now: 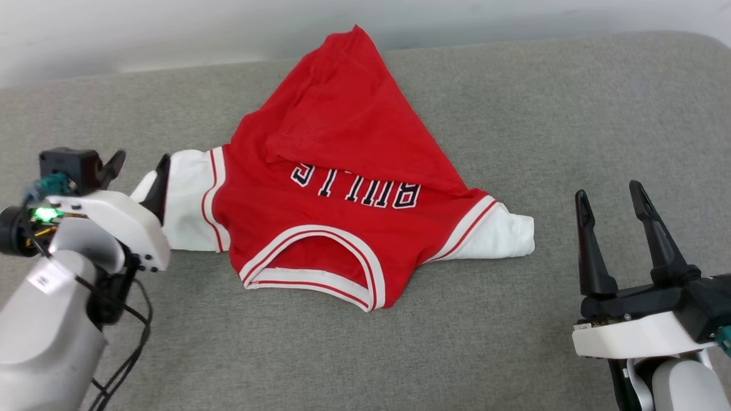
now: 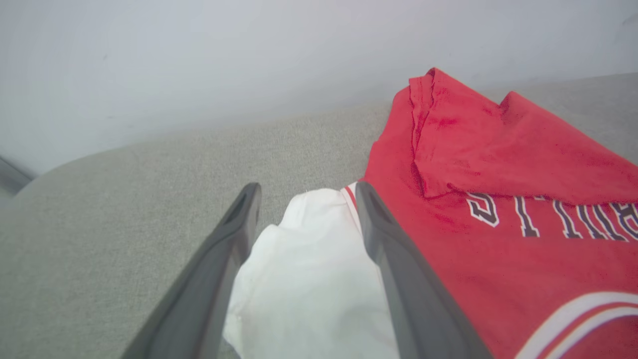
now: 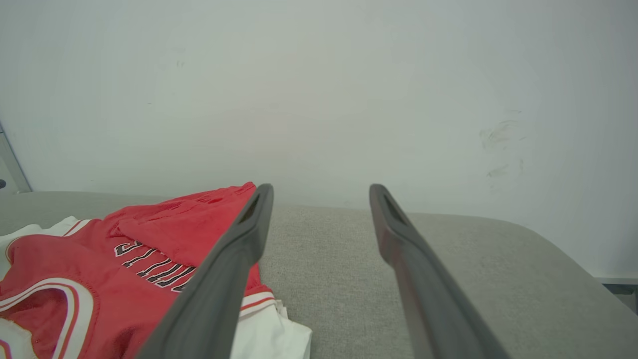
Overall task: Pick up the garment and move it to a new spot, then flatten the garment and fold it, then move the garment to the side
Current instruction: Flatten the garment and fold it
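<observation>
The garment (image 1: 342,131), a red jersey T-shirt with white sleeves and upside-down lettering, lies rumpled on the grey cushion (image 1: 514,114), its lower part folded over the chest and its collar toward me. My left gripper (image 1: 141,161) is open at the garment's left white sleeve (image 1: 188,200). In the left wrist view that sleeve (image 2: 309,279) lies between the spread fingers of the left gripper (image 2: 307,189), beside the garment (image 2: 498,164). My right gripper (image 1: 609,192) stands open at the lower right, apart from the right sleeve (image 1: 508,234). The right wrist view has the right gripper (image 3: 321,189) over bare cushion, the garment (image 3: 189,219) to its left.
A pale wall (image 1: 171,34) runs along the cushion's far edge. Bare grey cushion (image 3: 473,279) stretches to the right of the garment and in front of it. The cushion's rounded corners show at the far left (image 2: 60,169) and far right (image 1: 702,45).
</observation>
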You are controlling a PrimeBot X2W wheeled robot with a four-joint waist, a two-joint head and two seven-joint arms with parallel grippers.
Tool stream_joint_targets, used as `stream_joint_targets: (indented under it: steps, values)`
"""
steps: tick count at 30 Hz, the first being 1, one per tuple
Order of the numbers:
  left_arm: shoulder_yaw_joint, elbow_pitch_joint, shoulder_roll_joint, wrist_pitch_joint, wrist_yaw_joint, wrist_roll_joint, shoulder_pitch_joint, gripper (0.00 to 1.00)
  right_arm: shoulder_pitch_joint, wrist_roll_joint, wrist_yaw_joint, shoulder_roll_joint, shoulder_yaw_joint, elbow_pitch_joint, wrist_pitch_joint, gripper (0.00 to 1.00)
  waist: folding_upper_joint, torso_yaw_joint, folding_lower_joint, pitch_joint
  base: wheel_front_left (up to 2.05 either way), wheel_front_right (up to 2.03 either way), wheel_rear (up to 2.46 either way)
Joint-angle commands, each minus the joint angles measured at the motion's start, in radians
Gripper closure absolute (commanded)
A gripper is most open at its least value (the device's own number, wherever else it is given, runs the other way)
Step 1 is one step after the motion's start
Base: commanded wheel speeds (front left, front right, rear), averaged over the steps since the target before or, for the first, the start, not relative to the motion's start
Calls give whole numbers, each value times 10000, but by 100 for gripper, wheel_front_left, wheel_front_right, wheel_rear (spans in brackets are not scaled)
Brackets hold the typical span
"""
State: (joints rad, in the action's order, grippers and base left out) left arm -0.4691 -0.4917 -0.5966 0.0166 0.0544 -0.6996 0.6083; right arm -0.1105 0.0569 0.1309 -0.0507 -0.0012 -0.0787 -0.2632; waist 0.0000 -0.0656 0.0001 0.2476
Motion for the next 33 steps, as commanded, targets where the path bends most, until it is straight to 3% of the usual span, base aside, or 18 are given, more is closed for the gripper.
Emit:
stream_joint_targets:
  steps: [1,4,6,16,21,23,27,33]
  values:
    - [-25,207,90,-592,-36,227,-179,0,106,-87,-3,10,-73,3,-23,0,0,161,-1,-201,0,0,0]
    - [-105,899,385,-2158,-52,668,-455,0,201,-188,-3,10,-254,-10,-23,0,0,376,-1,-462,0,0,0]
    - [-131,1547,620,-2626,6,943,-773,0,309,-232,-3,10,-344,-22,-23,0,0,533,-1,-634,0,0,0]
    - [927,4993,2069,-2815,775,2717,-3604,0,738,-293,-3,10,-480,75,-22,0,0,1130,-1,-1133,0,0,0]
    - [1140,5533,2732,-2818,495,3385,-4495,0,860,-403,-3,-58,-570,580,214,0,0,1470,-1,-1119,0,0,0]
    - [1175,5574,2917,-2818,309,3563,-4538,0,622,-440,-6,-443,-443,628,955,0,0,1636,-1,-1019,0,0,0]
    - [1282,5509,3254,-2819,-18,3902,-4356,0,-5,251,-5,-1358,15,513,3696,0,0,1985,-1,-760,0,0,0]
    - [1533,5336,3729,-2819,-404,4216,-4203,0,-1592,2481,-3,-2714,650,731,8214,0,0,2502,-1,-284,0,0,0]
